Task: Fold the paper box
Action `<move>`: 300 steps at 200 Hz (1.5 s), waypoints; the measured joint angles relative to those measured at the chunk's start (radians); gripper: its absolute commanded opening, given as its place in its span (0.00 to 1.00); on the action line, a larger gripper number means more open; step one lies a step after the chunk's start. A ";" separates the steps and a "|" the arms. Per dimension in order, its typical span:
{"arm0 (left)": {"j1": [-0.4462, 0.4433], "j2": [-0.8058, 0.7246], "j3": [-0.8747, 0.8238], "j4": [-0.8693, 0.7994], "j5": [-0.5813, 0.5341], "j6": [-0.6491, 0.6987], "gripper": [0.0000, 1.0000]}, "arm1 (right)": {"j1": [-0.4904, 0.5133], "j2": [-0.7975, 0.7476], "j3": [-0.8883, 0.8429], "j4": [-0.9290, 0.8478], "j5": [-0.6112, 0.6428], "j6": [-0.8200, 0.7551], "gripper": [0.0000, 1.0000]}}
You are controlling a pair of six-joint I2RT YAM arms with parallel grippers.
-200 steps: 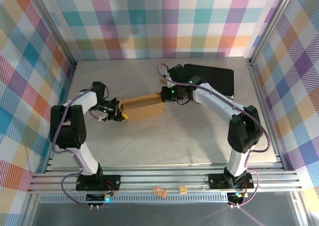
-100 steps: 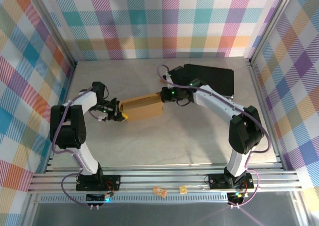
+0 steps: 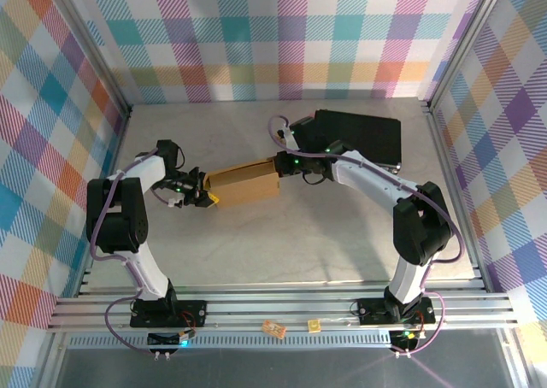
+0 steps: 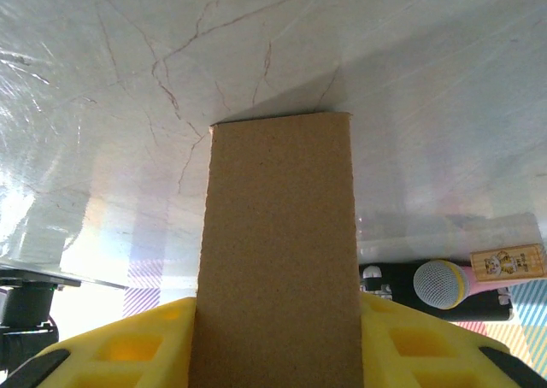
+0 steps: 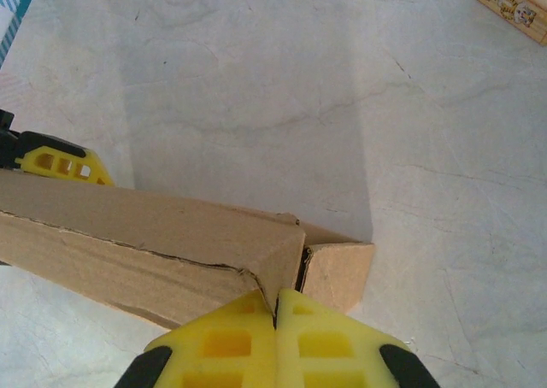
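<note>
1. Pastel checked panels wall in a pale, marbled desk [image 3: 256, 251], seen from above with both arm bases at its near edge.
2. The paper box [image 3: 244, 184], plain brown cardboard, lies near the middle of the desk as a long, narrow, partly folded form, stretched between the two arms.
3. The left gripper [image 3: 207, 197] is at the box's left end. In its wrist view a cardboard panel runs out between the yellow fingers [image 4: 128, 345], which are clamped on either side of it.
4. The right gripper [image 5: 275, 307] is at the box's right end, its fingers pressed together, their tips against the top edge by the corner, where a short end flap stands slightly ajar.
5. A black case [image 3: 363, 136] lies at the far right, behind the right arm.
</note>
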State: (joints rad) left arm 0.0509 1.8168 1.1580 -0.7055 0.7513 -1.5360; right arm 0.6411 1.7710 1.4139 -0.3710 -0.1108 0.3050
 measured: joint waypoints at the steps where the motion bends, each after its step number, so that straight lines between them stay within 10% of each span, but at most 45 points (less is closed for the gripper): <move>1: 0.000 0.000 0.000 0.000 0.000 0.000 0.33 | 0.000 0.000 0.000 0.001 0.000 -0.001 0.00; 68: 0.031 0.000 0.006 0.090 -0.047 0.063 0.65 | 0.003 0.001 -0.008 0.020 0.024 -0.022 0.00; 150: 0.094 -0.038 0.070 0.053 -0.115 0.201 0.62 | 0.017 0.040 0.030 0.021 0.060 -0.034 0.00; 235: 0.071 -0.294 0.354 -0.240 -0.406 1.034 0.30 | 0.021 0.070 0.099 -0.058 0.077 -0.060 0.00; 300: -0.117 -0.356 0.274 -0.320 -0.499 1.405 0.40 | 0.020 0.101 0.151 -0.101 0.077 -0.083 0.00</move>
State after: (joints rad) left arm -0.0658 1.4612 1.4322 -1.0260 0.2520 -0.1310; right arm 0.6613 1.8717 1.5646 -0.4725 -0.0338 0.2222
